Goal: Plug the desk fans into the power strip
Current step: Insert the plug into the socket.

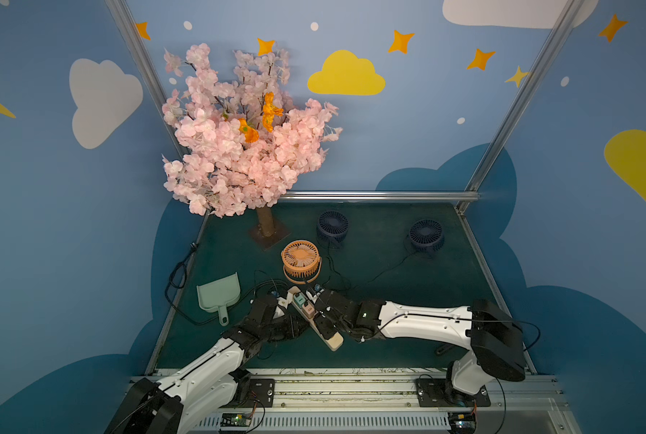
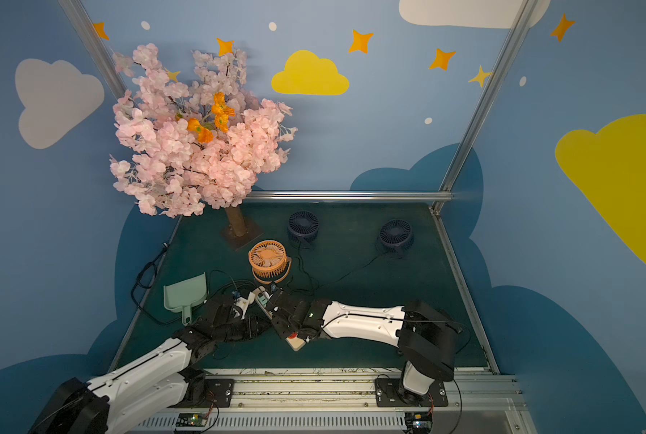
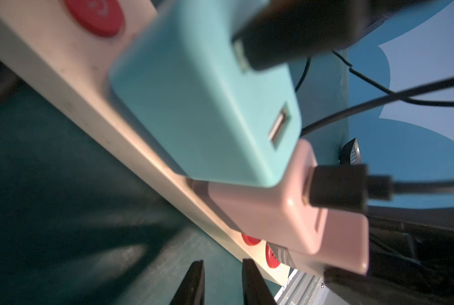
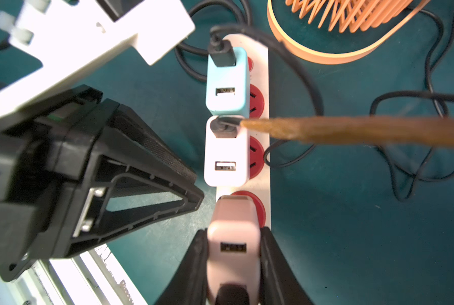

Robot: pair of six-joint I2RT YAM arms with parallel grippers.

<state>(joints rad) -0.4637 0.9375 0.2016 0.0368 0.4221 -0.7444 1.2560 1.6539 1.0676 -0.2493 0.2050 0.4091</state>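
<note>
Fans three, orange fan [image 1: 301, 259], two navy fans [image 1: 332, 225] [image 1: 426, 233] near table [image 1: 408, 259] far edge, cream power strip [image 4: 263, 66], red sockets, three adapters [image 4: 227, 79], right gripper [image 4: 233, 232] clamped on pink adapter [image 4: 233, 264], left gripper [image 3: 222, 261] jaws apart, empty.

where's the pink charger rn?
Right wrist view: the pink charger is clamped in the right gripper at the power strip, directly beside the white charger.

My left arm [image 1: 205, 360], white shell with black joints, stretches forward low, wrist angled inward. Black two-finger left gripper [image 3: 220, 285] narrowly parted, nothing between fingers. My right arm [image 1: 423, 319], same build, elbow raised, forearm reaching across toward left wrist. Right gripper [image 4: 233, 232] clamped both sides on pink block-shaped USB adapter [image 4: 233, 264].
</note>
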